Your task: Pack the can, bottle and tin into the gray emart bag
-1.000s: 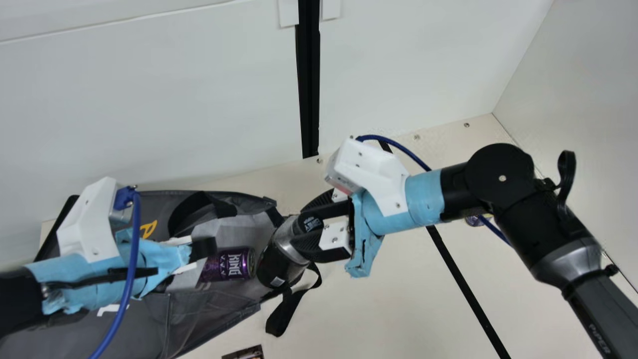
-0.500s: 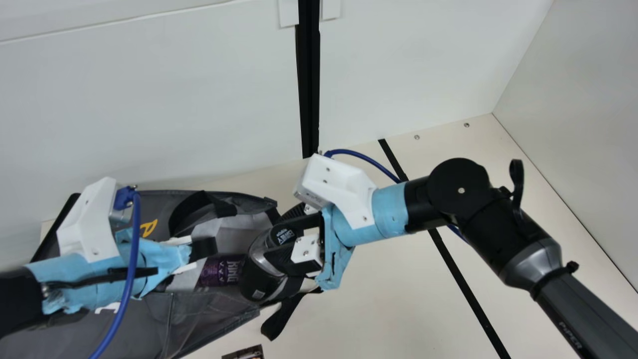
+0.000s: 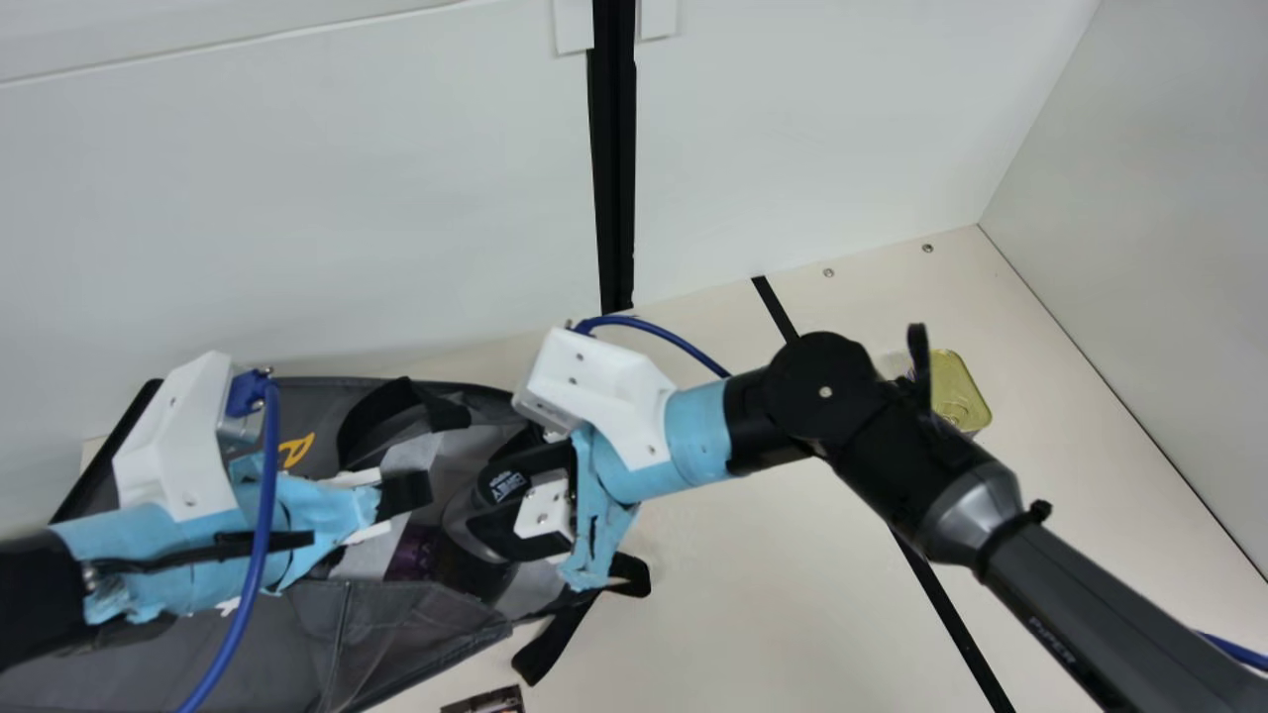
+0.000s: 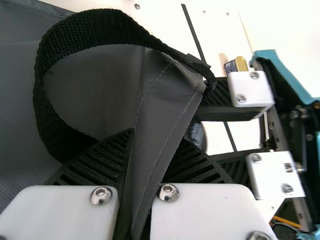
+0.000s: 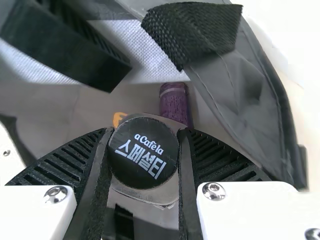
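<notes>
Plainly, the gray emart bag (image 3: pixel 396 634) is smooth, creased fabric with stitched seams, and its handles are coarse black webbing. The bottle (image 3: pixel 468 564) has a dark body, a rounded silvery shoulder and a flat round black cap (image 5: pixel 143 152) with pale print. The can (image 5: pixel 175 105) is a purple cylinder; the tin (image 3: pixel 959 391) is gold-topped, a rectangle with rounded corners.

The right tool (image 3: pixel 495 492) is clamped on the bottle just under its cap, one ribbed finger against either side, at the bag's open mouth. The left tool (image 3: pixel 404 492) is pinched together on a fold of the bag's wall, a webbing handle (image 4: pixel 95 32) looping just beside it.

Between the two tools, the can lies inside the bag, close to the bottle and partly hidden. The tin sits on the worktop (image 3: pixel 753 594), well apart from the right tool, beyond that arm's elbow, which partly covers it.
</notes>
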